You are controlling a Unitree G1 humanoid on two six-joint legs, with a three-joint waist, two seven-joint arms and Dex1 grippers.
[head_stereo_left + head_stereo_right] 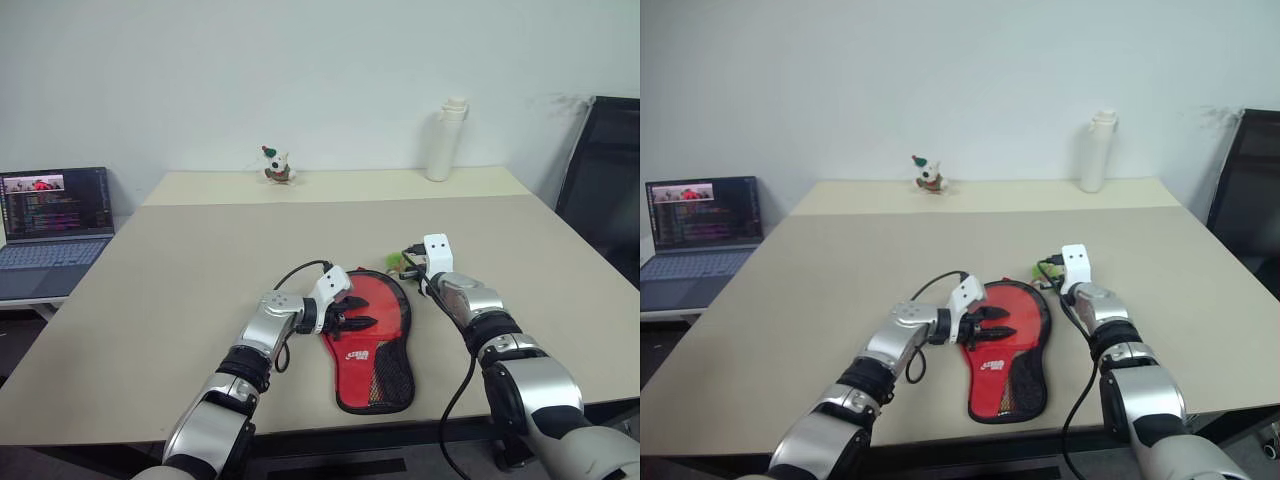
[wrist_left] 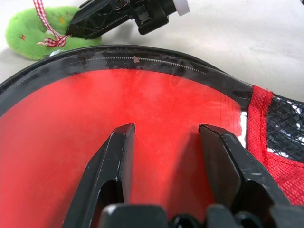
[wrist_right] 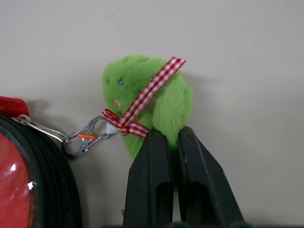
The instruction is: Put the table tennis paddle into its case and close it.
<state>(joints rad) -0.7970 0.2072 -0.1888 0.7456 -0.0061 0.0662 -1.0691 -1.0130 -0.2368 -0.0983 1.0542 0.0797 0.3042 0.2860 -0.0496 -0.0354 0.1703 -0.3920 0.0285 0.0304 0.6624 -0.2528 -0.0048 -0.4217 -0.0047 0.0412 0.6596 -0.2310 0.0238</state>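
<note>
Soft red-and-black fabric paddle-shaped case lies flat on beige table, pinned under half-spread left gripper. Fluffy green zipper charm, light and squashy, is pinched by right gripper; judged best pull point.

The two eye views look forward and down from the robot's head across the table toward the far wall, both taking in the case from a little way off. The left wrist camera sits very close above the case's red face, looking along the left gripper. The right wrist camera looks closely along the right gripper at the green charm, which the left wrist view shares.
</note>
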